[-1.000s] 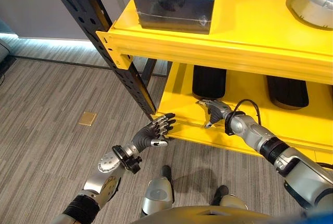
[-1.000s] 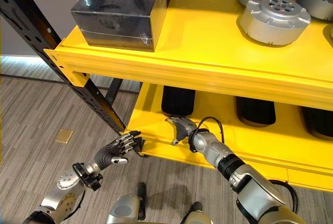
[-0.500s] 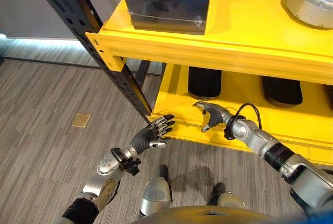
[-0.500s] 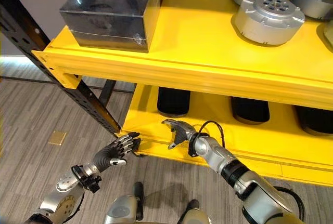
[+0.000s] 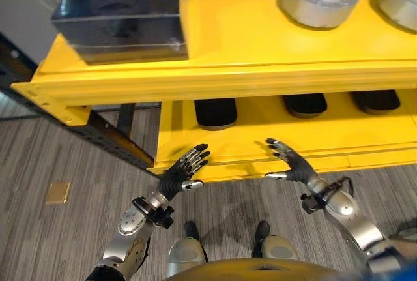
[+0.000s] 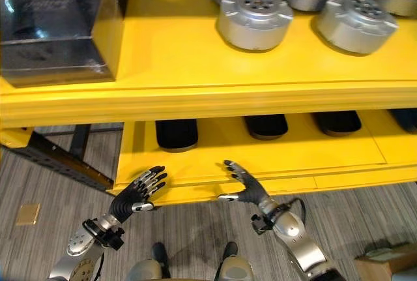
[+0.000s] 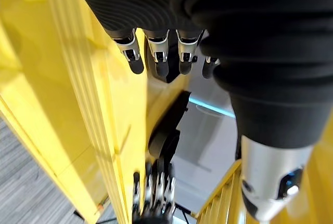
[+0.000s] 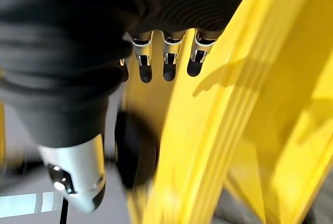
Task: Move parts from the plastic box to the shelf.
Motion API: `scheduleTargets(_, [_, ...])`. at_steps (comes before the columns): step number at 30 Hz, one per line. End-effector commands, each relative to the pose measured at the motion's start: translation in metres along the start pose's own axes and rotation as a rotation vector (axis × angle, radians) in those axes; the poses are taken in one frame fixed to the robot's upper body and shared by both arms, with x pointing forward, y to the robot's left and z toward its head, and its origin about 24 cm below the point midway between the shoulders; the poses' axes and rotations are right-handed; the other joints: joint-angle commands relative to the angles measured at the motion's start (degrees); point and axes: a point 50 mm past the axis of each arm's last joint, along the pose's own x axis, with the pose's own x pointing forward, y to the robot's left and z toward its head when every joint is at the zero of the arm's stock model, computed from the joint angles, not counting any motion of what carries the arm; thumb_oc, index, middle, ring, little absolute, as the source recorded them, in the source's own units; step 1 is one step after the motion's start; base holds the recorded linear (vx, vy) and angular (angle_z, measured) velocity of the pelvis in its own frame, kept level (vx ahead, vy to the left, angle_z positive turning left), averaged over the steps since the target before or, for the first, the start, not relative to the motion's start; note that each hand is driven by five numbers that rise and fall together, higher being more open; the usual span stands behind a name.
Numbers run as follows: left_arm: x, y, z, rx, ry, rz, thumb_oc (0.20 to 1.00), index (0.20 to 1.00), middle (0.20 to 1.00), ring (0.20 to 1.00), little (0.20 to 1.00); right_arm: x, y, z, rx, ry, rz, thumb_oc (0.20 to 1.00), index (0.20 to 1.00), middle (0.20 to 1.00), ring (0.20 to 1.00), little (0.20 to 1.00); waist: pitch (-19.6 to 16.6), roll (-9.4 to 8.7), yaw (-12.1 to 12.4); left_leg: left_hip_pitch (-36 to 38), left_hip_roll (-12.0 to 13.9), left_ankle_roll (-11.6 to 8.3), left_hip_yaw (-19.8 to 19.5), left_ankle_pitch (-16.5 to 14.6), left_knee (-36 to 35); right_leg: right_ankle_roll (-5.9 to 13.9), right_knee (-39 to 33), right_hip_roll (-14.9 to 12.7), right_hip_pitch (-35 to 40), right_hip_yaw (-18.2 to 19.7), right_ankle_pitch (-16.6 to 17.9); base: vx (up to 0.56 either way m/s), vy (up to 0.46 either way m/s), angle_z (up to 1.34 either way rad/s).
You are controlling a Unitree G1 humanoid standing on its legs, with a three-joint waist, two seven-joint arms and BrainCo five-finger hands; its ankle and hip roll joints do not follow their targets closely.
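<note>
- Both hands empty, fingers spread and straight. Left hand (image 5: 179, 175) and right hand (image 5: 291, 165) hover side by side just in front of the lower shelf's (image 5: 365, 139) front lip, palms facing each other, well apart from each other.
- Parts: round silver-grey motor-like parts (image 6: 255, 19) stand in a row on the upper shelf (image 6: 169, 53), from 12 o'clock round to 2 o'clock in the head views. Dark oblong parts (image 5: 215, 112) lie along the lower shelf, the nearest at 12 o'clock from the left hand.
- A dark, opaque box (image 5: 120, 12) in clear wrap sits at 10 o'clock on the upper shelf; its contents are hidden. If it is the plastic box of the task, it is well above both hands.
- Judgement: this is a between-loads moment, with neither hand carrying a part and neither near one.
- To do the step well: draw both hands back clear of the lower lip before raising them, or the fingers may catch the underside of the upper beam (image 5: 215, 79).
- Approach the box from its open front side, hands level, one at each flank.
- Keep fingers straight until they are past the rim, then curl.
- Risk: the silver parts stand close together, so set any new one into a clear gap, not against a neighbour.
</note>
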Motion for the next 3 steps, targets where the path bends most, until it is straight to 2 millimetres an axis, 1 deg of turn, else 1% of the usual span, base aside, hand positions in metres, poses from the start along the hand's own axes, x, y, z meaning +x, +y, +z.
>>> scheduleTargets(1, [0.0007, -0.0006, 0.016, -0.063, -0.159, -0.006, 1.0, 1.0, 1.0, 1.0, 1.0, 0.0001, -0.0043, 0.0095, 0.09, -0.088, -0.049, 1.0, 1.0, 1.0, 1.0, 1.0, -1.7, 0.53, 0.4, 1.7, 6.1, -2.72, 4.2, 4.2, 1.1, 7.55, -0.6, -6.0, -0.1, -1.1, 6.3, 0.0, 0.007, -0.29])
scheduleTargets(2, [-0.001, 0.0006, 0.0188, -0.058, -0.186, 0.0, 1.0, 1.0, 1.0, 1.0, 1.0, -0.0032, -0.0076, 0.0015, 0.14, -0.064, -0.087, 1.0, 1.0, 1.0, 1.0, 1.0, -2.0, 0.62, 0.1, 2.0, 5.9, -2.51, 4.2, 4.0, 1.1, 7.36, -0.9, -5.8, 0.1, -0.6, 6.3, 0.0, 0.003, -0.21])
scheduleTargets(3, [-0.0013, 0.0008, 0.0191, -0.057, -0.188, 0.001, 1.0, 1.0, 1.0, 1.0, 1.0, -0.0034, -0.008, 0.0007, 0.148, -0.064, -0.093, 1.0, 1.0, 1.0, 1.0, 1.0, -2.0, 0.64, 0.0, 2.1, 5.9, -2.47, 4.2, 3.9, 1.0, 7.33, -1.0, -5.8, 0.2, -0.6, 6.3, 0.0, 0.002, -0.23])
